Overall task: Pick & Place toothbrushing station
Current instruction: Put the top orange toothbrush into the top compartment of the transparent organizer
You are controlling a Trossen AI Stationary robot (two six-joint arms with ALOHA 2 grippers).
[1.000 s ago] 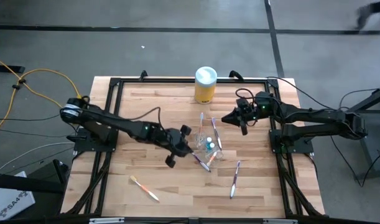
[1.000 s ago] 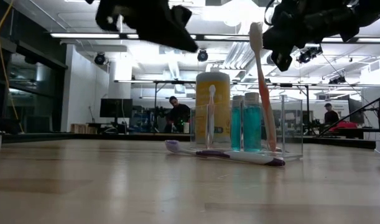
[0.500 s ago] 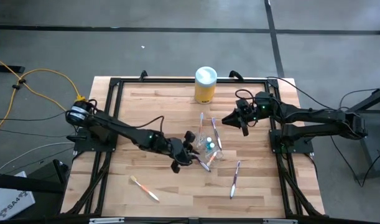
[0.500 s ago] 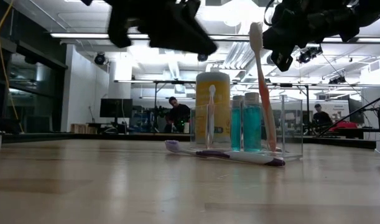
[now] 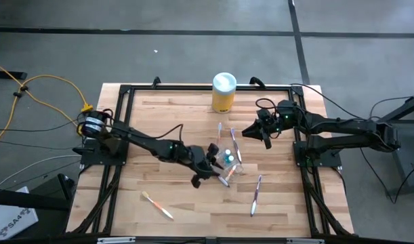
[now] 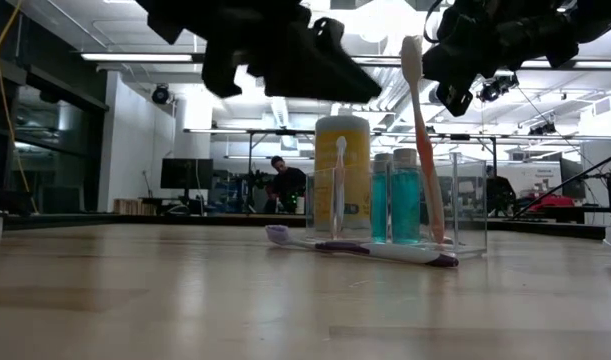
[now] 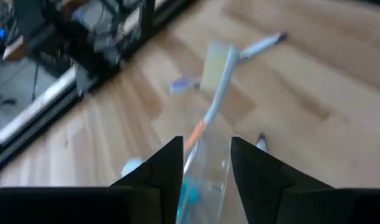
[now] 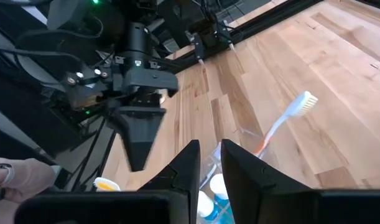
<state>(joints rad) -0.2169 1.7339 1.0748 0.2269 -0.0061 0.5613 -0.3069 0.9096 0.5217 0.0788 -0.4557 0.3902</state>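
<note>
Blurring the clear cup (image 7: 205,180) behind it, left gripper (image 7: 205,158) stands apart.

The counter (image 5: 166,115) is pale planked wood with a smooth satin sheen, the cup (image 6: 469,200) clear glossy plastic, and the canister (image 5: 223,98) yellow plastic with a matt white lid.

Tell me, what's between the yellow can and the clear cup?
In the high view, one toothbrush lies on the table between the yellow can and clear cup.
</note>
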